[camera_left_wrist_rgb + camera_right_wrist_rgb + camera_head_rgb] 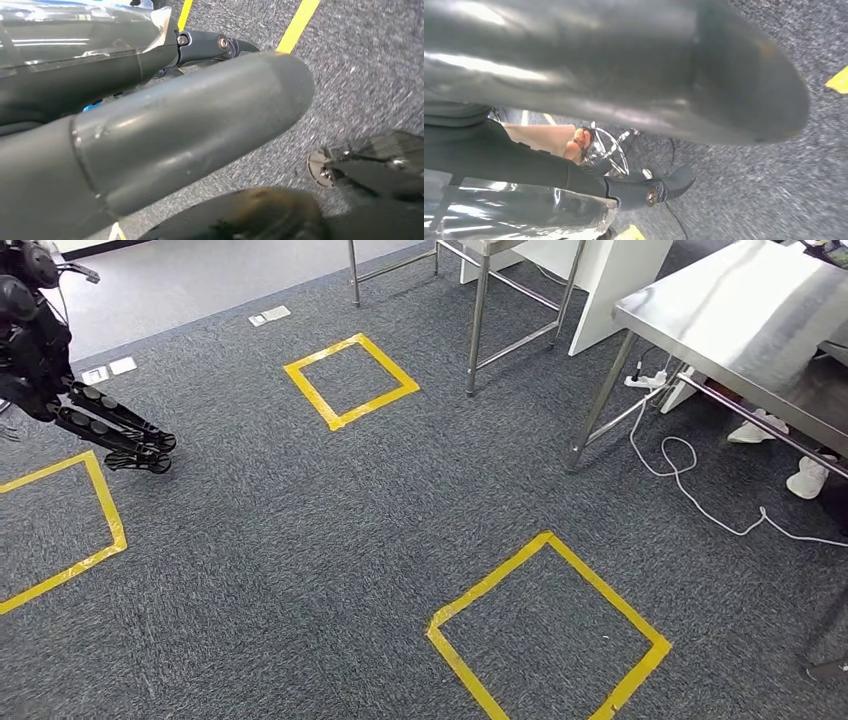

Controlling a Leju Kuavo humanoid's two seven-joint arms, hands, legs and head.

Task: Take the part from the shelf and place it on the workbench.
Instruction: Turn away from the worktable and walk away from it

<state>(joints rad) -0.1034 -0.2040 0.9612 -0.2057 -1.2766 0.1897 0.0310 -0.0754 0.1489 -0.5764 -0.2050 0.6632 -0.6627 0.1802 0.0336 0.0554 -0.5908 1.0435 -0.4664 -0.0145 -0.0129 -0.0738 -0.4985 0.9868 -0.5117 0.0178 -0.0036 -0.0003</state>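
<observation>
My left hand [190,130] hangs over grey carpet. Its thick grey thumb stretches out, apart from a dark finger [210,45] and a shiny film-covered part of the hand, and nothing lies between them. My right hand [624,65] hangs the same way, its thumb apart from a dark finger [644,192], holding nothing. A steel workbench [740,310] stands at the upper right of the head view.
Yellow tape squares [548,630] [350,380] mark the carpet. A black robot [40,340] stands at the far left. A person's white shoes [808,478] and a white cable [690,490] lie under the workbench. A second metal-legged table [478,320] stands at the back.
</observation>
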